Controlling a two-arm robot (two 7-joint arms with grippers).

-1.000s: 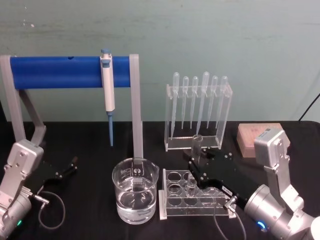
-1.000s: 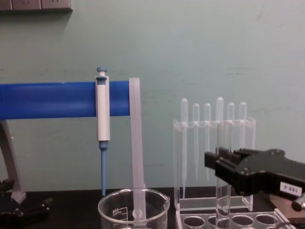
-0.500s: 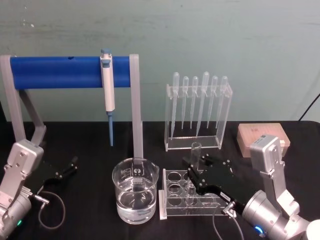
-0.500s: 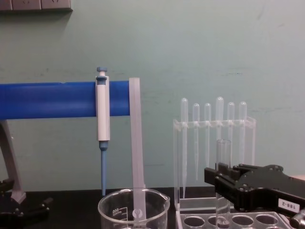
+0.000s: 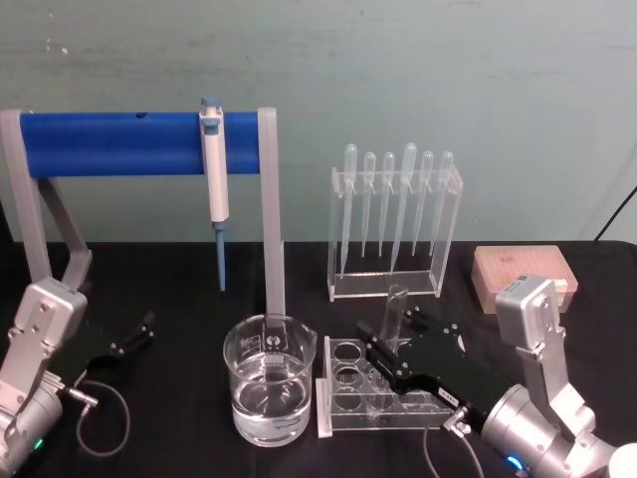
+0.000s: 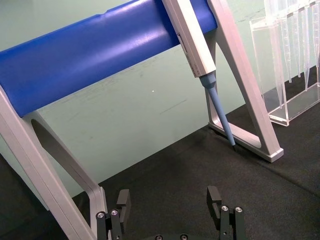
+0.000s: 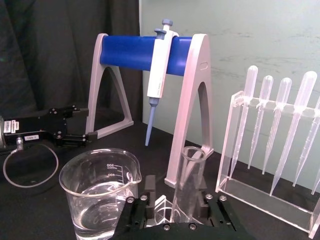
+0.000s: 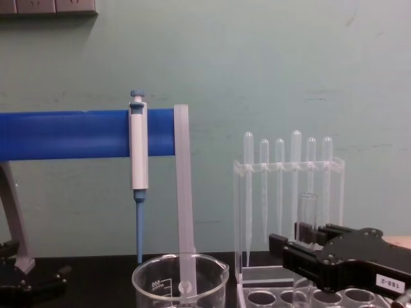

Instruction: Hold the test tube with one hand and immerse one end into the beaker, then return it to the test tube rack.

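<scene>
The right gripper (image 5: 386,351) is opening around the test tube (image 5: 393,314), which stands slightly tilted in a hole of the clear rack (image 5: 350,386) on the black worktop (image 5: 179,398). The tube's open rim rises above the jaws. The beaker (image 5: 269,378), partly filled with clear liquid, sits just left of the rack. The left gripper (image 5: 137,334) rests on the worktop near the blue stand (image 5: 129,142), its jaws spread apart and holding nothing. A pipettor (image 5: 213,174) hangs on the stand; pipettes (image 5: 395,204) stand behind.
</scene>
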